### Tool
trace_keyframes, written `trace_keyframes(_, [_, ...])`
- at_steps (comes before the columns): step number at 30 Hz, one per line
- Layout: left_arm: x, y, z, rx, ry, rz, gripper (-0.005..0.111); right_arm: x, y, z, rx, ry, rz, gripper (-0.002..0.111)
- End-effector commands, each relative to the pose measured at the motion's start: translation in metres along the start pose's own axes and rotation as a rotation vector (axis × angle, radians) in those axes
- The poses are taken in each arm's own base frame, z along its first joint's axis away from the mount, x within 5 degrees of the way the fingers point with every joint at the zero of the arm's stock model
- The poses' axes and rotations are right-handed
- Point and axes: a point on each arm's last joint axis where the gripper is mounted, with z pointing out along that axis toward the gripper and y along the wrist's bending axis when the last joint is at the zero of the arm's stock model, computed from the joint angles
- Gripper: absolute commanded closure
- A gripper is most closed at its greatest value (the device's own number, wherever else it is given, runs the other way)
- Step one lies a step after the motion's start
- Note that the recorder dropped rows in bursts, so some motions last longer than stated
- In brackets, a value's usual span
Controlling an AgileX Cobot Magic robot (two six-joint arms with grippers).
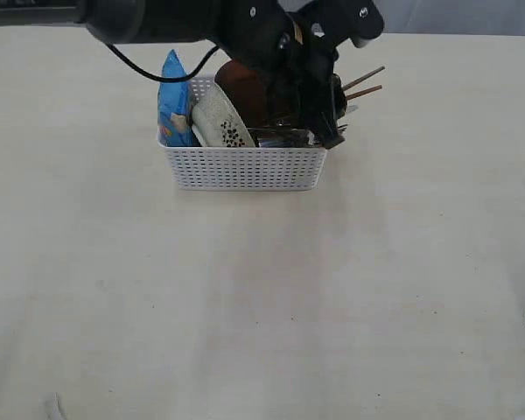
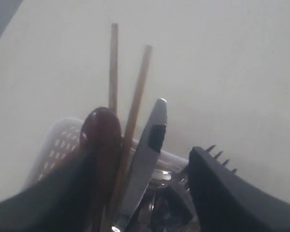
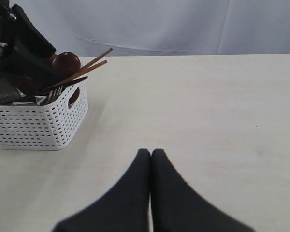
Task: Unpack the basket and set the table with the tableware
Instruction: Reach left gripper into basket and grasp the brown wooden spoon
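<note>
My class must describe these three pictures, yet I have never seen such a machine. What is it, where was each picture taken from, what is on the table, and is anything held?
This is a robot with two arms, each ending in a two-fingered gripper. One picture comes from a camera off the arms; the others from cameras on each wrist. On the pale cream table stands a white perforated plastic basket holding a blue chip bag, an off-white floral bowl, a round brown plate and cutlery. The left gripper is open over a dark red wooden spoon, two wooden chopsticks and a steel knife, gripping nothing. The right gripper is shut and empty.
</note>
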Motion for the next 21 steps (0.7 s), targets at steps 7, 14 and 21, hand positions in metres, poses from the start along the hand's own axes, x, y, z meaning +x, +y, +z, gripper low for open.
trace_keyframes(7, [-0.003, 0.006, 0.022, -0.102, -0.121, 0.079, 0.053, 0.0, -0.001, 0.0, 0.006, -0.011, -0.009, 0.109])
trace_keyframes(14, [0.01, 0.017, 0.026, -0.099, -0.075, 0.048, 0.053, 0.0, -0.001, 0.0, 0.006, -0.011, -0.009, 0.109])
trace_keyframes(21, [0.015, 0.021, 0.026, -0.092, -0.052, 0.042, 0.061, 0.0, -0.001, 0.0, 0.006, -0.011, -0.009, 0.109])
